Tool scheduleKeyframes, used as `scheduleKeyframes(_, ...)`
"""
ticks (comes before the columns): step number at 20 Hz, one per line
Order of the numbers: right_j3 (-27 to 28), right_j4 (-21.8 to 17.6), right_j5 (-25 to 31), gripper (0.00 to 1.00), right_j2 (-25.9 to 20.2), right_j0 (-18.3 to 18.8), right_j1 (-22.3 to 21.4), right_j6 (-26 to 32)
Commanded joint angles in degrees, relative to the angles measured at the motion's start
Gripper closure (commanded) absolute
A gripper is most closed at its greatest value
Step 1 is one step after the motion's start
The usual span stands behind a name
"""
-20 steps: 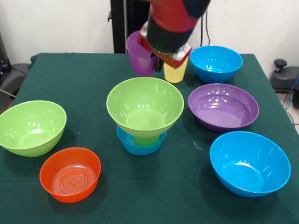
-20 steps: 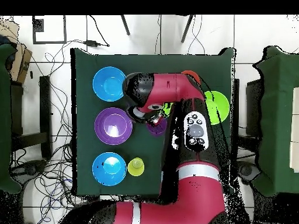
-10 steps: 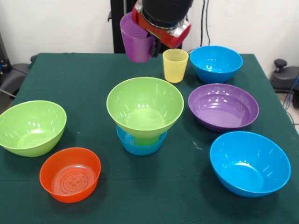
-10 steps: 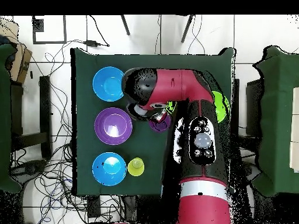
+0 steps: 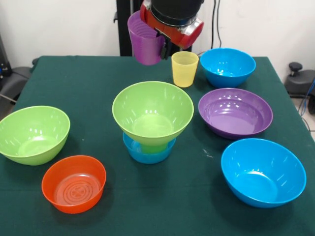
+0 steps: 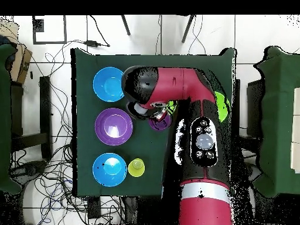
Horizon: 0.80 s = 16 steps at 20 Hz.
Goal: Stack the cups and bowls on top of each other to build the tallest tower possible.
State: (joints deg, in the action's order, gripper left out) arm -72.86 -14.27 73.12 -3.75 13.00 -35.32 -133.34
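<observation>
Front view: translucent purple plastic cup point(image 5: 145, 43) is held clamped in the gripper point(image 5: 161, 48) above the table; placement into the glossy lime-green bowl point(image 5: 152, 112) is judged next.

a table point(image 5: 98, 73) covered in dark green cloth carries the objects. resting directly on it in the front view: a lime green bowl point(image 5: 30, 135) at left, a small orange bowl point(image 5: 74, 184) in front of it, a small blue bowl point(image 5: 147, 151) at centre, a large blue bowl point(image 5: 262, 172) at right, a wide purple bowl point(image 5: 235, 113), another blue bowl point(image 5: 227, 67) at the far side, and, apparently just beside it, a yellow cup point(image 5: 184, 69).
</observation>
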Motion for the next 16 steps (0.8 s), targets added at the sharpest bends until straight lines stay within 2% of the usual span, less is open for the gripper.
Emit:
scheduleKeyframes(1, 0.84, 0.32, 0.29, 1.0, -3.48, -0.86, 1.59, 1.3)
scheduleKeyframes(10, 1.07, 0.9, 0.39, 1.0, -4.09, -2.04, 0.11, 1.16)
scheduleKeyframes(16, 3.75, 1.38, 1.15, 1.0, -5.07, -2.09, -0.09, 2.5)
